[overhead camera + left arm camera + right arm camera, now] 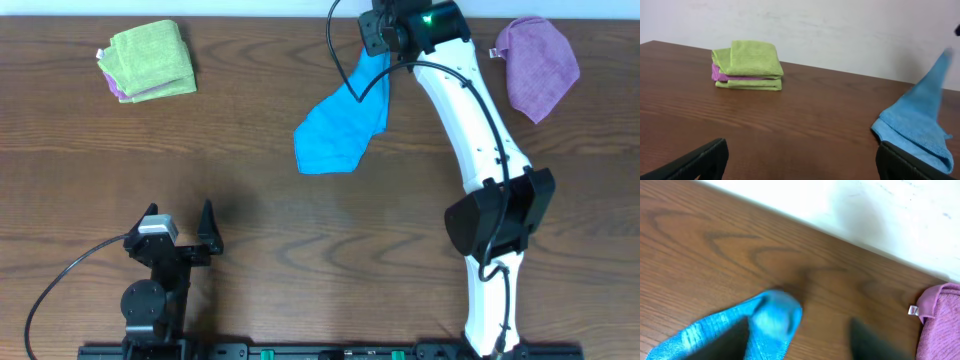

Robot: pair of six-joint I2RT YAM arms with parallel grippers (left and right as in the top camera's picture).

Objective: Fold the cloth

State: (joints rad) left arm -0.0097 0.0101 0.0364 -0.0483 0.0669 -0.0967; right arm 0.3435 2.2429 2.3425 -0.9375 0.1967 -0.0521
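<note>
The sky-blue cloth (335, 128) lies crumpled on the table's far middle, with one corner raised toward my right gripper (375, 48). In the right wrist view the blurred cloth corner (771, 320) rests against the left finger. The two fingers of the right gripper (800, 332) stand wide apart, not clamped on the cloth. In the left wrist view the cloth (917, 125) rises to a peak at the right edge. My left gripper (180, 216) is open and empty near the front left, and its fingers (800, 162) frame bare table.
A folded lime-green cloth (150, 62) sits at the far left on a purple layer, also in the left wrist view (747, 62). A purple cloth (540, 62) lies at the far right, and its edge shows in the right wrist view (940, 325). The table's far edge meets a white wall.
</note>
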